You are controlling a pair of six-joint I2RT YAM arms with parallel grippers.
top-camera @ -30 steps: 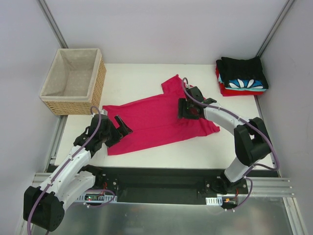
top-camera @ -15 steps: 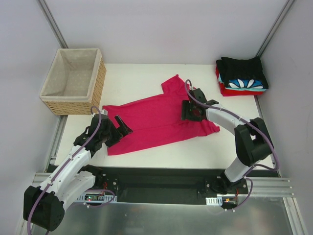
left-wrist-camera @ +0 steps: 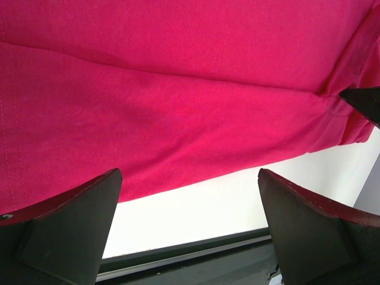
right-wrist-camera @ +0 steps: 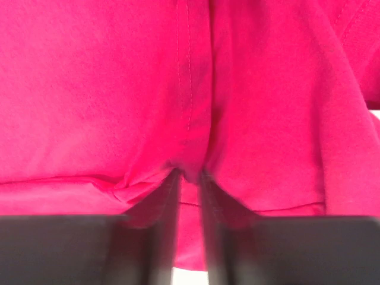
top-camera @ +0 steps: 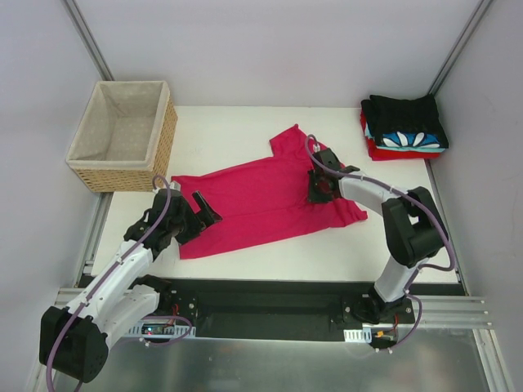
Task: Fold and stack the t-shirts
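The white table (top-camera: 245, 131) fills the middle of the top view. The pink tee (top-camera: 253, 200) lies across its centre, spread mostly flat and slanted. Its left end is close to the near-left side, one sleeve points toward the far edge, and its right end reaches toward the near right.

The basket (top-camera: 114, 178) stands at the far-left corner, almost touching the tee's left end. It is woven wicker with a beige lining.

The stack (top-camera: 404, 126) of folded shirts sits at the far-right corner, clear of the tee. A black shirt is on top, a blue-and-white patterned one lies under it, and red shows at the bottom.

The left gripper (top-camera: 200, 216) sits over the tee's left end. Its jaws stand wide apart with nothing between them. In its wrist view the two fingers frame the tee's near edge, with bare table below that edge. The fingers do not touch the cloth.

The right gripper (top-camera: 317, 186) is down on the right part of the tee, near the sleeve that points away. Its jaws are drawn close together and clamped on a small raised fold of the pink cloth. In its wrist view a stitched seam runs up from the pinch, and creases gather around the fingertips.
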